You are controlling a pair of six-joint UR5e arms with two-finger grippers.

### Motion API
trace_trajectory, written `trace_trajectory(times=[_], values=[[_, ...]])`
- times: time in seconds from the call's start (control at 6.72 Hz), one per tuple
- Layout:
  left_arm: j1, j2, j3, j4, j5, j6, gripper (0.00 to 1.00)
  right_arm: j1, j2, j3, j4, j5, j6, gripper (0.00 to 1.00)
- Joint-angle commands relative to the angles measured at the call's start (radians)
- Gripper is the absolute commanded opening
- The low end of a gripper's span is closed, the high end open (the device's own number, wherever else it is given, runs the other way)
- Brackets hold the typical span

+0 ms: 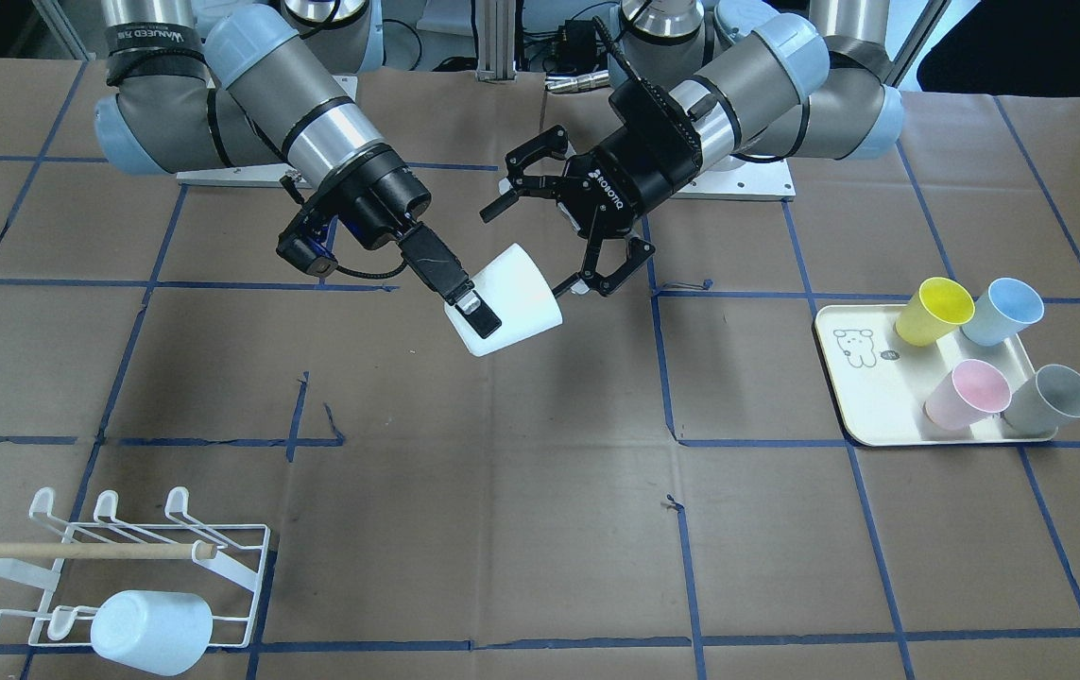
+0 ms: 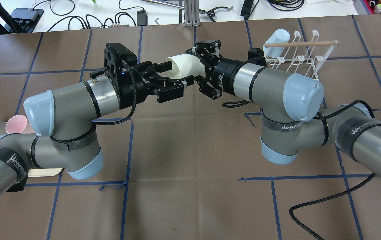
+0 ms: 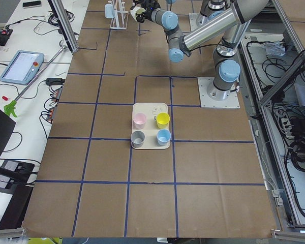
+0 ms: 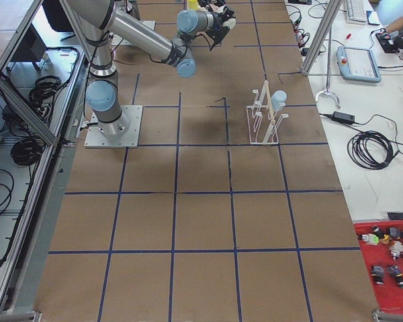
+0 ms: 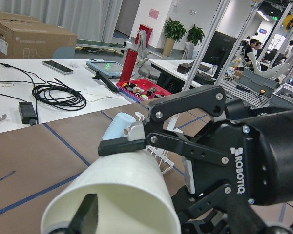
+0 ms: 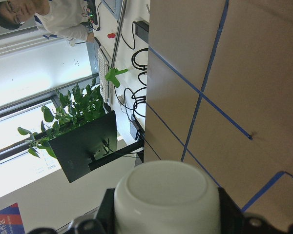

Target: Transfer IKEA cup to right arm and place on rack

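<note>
Front view: ROBOTIQ is on the left gripper (image 1: 522, 250), its 2 fingers (image 1: 608, 272) wide apart. The right gripper (image 1: 483, 310) (its arm band (image 1: 150, 38) says WANJEED) squeezes the white cup (image 1: 525, 293) in the air, far from the rack (image 1: 77, 551). Overhead: the cup lies sideways, mouth toward the left gripper.

Cream bear tray (image 1: 865, 397) holding yellow cup (image 1: 934, 312), blue cup (image 1: 1002, 312), pink cup (image 1: 967, 395), grey cup (image 1: 1052, 399)
</note>
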Motion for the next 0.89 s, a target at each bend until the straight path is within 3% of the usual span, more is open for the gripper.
trace_trajectory(times=[0.0, 0.15, 0.3, 0.45, 0.6, 0.74], values=[[0.123, 0.029, -0.001, -0.011, -0.007, 0.000, 0.99, -0.035, 0.052, -0.068, -0.011, -0.002, -0.042, 0.22], [0.174, 0.049, 0.004, -0.059, 0.000, 0.000, 0.99, -0.081, 0.073, -0.096, -0.014, -0.005, -0.196, 0.20], [0.181, 0.058, 0.036, -0.203, 0.078, -0.001, 0.99, -0.130, 0.077, -0.108, -0.014, -0.007, -0.335, 0.16], [0.175, 0.079, 0.109, -0.408, 0.267, -0.001, 0.99, -0.185, 0.080, -0.108, -0.011, -0.013, -0.476, 0.11], [0.164, 0.095, 0.217, -0.716, 0.416, -0.003, 0.99, -0.242, 0.081, -0.108, -0.011, -0.024, -0.640, 0.09], [0.156, 0.093, 0.303, -0.929, 0.545, -0.003, 0.99, -0.279, 0.083, -0.108, -0.008, -0.028, -0.794, 0.09]])
